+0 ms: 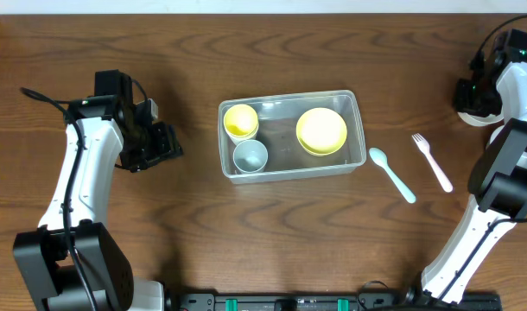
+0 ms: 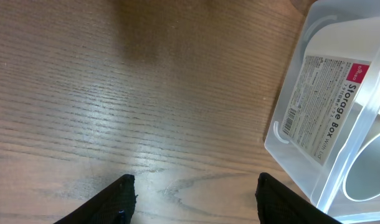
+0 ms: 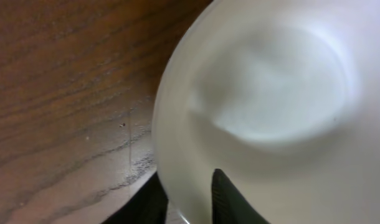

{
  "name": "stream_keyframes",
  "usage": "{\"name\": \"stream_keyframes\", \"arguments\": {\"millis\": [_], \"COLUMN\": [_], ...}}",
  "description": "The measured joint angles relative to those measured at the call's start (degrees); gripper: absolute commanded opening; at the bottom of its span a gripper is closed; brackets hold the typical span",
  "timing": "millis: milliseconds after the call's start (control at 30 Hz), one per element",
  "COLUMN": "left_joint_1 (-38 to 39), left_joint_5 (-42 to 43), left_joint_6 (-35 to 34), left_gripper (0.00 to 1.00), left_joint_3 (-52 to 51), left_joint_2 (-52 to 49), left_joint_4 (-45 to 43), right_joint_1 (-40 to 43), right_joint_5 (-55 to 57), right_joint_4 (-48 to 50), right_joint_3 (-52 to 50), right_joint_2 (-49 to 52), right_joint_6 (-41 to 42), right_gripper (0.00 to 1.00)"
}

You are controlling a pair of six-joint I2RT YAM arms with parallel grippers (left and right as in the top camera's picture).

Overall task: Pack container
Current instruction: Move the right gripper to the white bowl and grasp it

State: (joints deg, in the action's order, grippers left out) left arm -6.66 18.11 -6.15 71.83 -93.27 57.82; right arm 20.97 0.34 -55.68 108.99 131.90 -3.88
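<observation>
The container (image 1: pixel 291 168) is a clear rectangular tub at the table's middle. It holds a yellow cup (image 1: pixel 240 120), a grey-blue cup (image 1: pixel 250 156) and a yellow bowl (image 1: pixel 321 130). My left gripper (image 1: pixel 168 143) is open and empty, low over the wood just left of the tub. In the left wrist view its fingers (image 2: pixel 196 182) frame bare table, with the tub's labelled end (image 2: pixel 321 118) to the right. My right gripper (image 1: pixel 473 99) is at the far right edge. Its fingers (image 3: pixel 187 182) straddle the rim of a white bowl (image 3: pixel 271 81), one inside and one outside.
A light teal spoon (image 1: pixel 392 174) and a pale pink fork (image 1: pixel 432 161) lie on the wood right of the tub. The white bowl's edge (image 1: pixel 476 120) shows under the right gripper. Both arm bases stand at the near table edge.
</observation>
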Motion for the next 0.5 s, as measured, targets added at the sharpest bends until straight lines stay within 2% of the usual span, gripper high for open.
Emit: {"name": "stream_keyframes", "arguments": {"millis": [233,500], "left_joint_1": [0.0,0.0], "left_joint_5": [0.0,0.0], "left_joint_6": [0.0,0.0], "left_gripper": [0.63,0.63], "left_joint_3": [0.0,0.0], "left_joint_2": [0.0,0.0], "left_joint_4": [0.0,0.0], "right_joint_1": [-0.1,-1.9], "right_joint_5": [-0.5,-0.1], "right_joint_4": [0.1,0.5], "right_joint_3": [0.0,0.0], "right_joint_2": [0.0,0.0], "right_joint_6": [0.0,-0.5], "right_gripper": [0.07,0.01]}}
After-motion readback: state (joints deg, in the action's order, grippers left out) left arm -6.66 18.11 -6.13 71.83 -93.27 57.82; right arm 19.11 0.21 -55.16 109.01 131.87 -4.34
